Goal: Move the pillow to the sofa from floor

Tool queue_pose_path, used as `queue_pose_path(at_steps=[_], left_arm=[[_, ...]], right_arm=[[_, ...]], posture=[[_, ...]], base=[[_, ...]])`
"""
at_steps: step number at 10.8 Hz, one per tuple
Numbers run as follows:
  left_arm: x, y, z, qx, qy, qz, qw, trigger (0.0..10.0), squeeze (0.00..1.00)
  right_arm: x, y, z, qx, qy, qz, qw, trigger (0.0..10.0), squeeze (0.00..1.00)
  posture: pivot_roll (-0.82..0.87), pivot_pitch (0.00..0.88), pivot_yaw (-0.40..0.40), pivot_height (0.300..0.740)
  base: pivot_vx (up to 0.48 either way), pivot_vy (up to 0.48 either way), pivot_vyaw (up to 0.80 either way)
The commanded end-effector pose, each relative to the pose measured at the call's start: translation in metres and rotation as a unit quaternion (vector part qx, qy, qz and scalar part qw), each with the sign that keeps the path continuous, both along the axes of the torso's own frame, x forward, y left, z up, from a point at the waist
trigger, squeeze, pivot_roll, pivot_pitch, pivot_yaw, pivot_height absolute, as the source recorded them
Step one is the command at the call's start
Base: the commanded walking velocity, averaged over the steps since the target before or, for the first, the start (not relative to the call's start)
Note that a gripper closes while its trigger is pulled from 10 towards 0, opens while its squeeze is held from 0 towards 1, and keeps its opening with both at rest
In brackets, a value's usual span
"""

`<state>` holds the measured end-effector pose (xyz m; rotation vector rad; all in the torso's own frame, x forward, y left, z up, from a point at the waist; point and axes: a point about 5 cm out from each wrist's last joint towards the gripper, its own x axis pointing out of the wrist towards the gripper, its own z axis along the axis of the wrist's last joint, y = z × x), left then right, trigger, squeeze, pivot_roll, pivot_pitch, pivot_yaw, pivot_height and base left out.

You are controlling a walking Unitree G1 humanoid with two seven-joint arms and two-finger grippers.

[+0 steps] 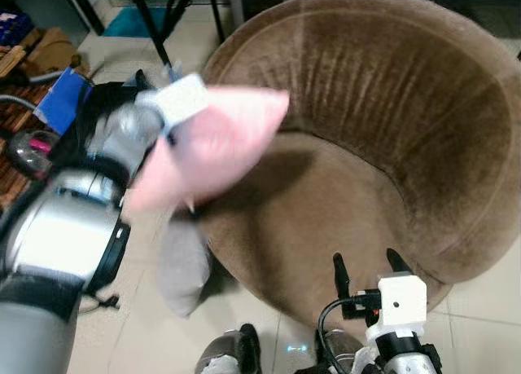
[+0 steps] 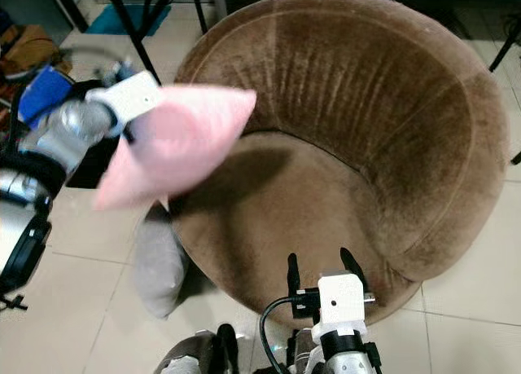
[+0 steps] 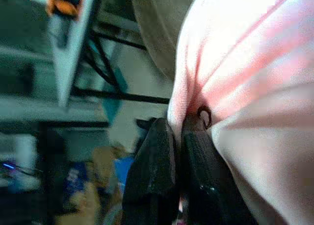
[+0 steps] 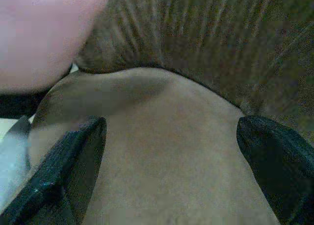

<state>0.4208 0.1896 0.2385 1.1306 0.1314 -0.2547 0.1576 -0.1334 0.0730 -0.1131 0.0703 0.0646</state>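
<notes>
A pink pillow (image 1: 216,146) hangs in the air over the left rim of a round brown sofa (image 1: 383,113). My left gripper (image 3: 179,124) is shut on a fold of the pillow's fabric (image 3: 245,63), pinching it between both black fingers. Its silver arm (image 1: 73,227) reaches in from the left, blurred. My right gripper (image 1: 364,264) stands open with nothing in it, low at the sofa's front edge, pointing over the seat (image 4: 167,151). A corner of the pink pillow (image 4: 39,34) shows beyond it.
A grey pillow (image 1: 183,264) lies on the tiled floor against the sofa's left side. Black table legs (image 1: 155,24) stand behind the sofa. Blue and dark clutter (image 1: 61,97) sits on the floor at far left. My feet (image 1: 228,354) are at the sofa's front.
</notes>
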Motion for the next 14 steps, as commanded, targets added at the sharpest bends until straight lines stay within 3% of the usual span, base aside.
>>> queue_pose_path(at_steps=[1,3,5,6,7,10,12,13,14], left_arm=[[0.003,-0.003,0.015,0.029,-0.028,-0.002,0.999,0.0,0.0],[0.005,-0.015,0.022,0.099,-0.044,-0.017,0.994,0.0,0.0],[0.006,-0.029,0.014,0.175,-0.049,-0.031,0.983,0.0,0.0],[0.006,-0.037,0.005,0.192,-0.043,-0.038,0.98,0.0,0.0],[0.003,-0.051,-0.013,0.187,-0.028,-0.05,0.981,0.0,0.0],[-0.004,-0.072,-0.047,0.156,0.013,-0.065,0.985,0.0,0.0],[-0.006,-0.076,-0.052,0.121,0.02,-0.053,0.991,0.0,0.0],[-0.006,-0.077,-0.052,0.124,0.02,-0.048,0.991,10.0,0.0],[-0.005,-0.079,-0.051,0.127,0.017,-0.048,0.991,10.0,0.0]], right_arm=[[-0.002,0.005,0.001,0.006,0.003,0.001,1.0,10.0,0.0],[-0.016,0.009,0.002,0.012,0.012,-0.015,1.0,10.0,0.0],[-0.054,0.015,0.006,0.013,0.044,-0.049,0.998,10.0,0.0],[-0.07,0.016,0.01,0.013,0.057,-0.063,0.996,10.0,0.0],[-0.089,0.017,0.015,0.013,0.078,-0.079,0.994,10.0,0.0],[-0.117,0.018,0.029,0.007,0.108,-0.104,0.989,10.0,0.0],[-0.124,0.02,0.032,0.009,0.12,-0.11,0.987,10.0,0.0],[-0.127,0.02,0.035,0.008,0.123,-0.113,0.986,10.0,0.0],[-0.13,0.018,0.038,0.007,0.125,-0.12,0.985,10.0,0.0]], posture=[[-0.2,0.241,0.185,0.74],[-0.25,0.265,0.216,0.74],[-0.36,0.338,0.252,0.74],[-0.4,0.378,0.259,0.74],[-0.45,0.431,0.254,0.74],[-0.52,0.505,0.25,0.74],[-0.52,0.526,0.253,0.74],[-0.53,0.532,0.254,0.74],[-0.53,0.537,0.255,0.74]], base=[[0.0,0.0,0.0],[0.0,0.0,0.0],[0.0,0.0,0.0],[0.0,0.0,0.0],[0.0,0.0,0.0],[0.0,0.0,0.0],[0.0,0.0,0.0],[0.0,0.0,0.0],[0.0,0.0,0.0]])
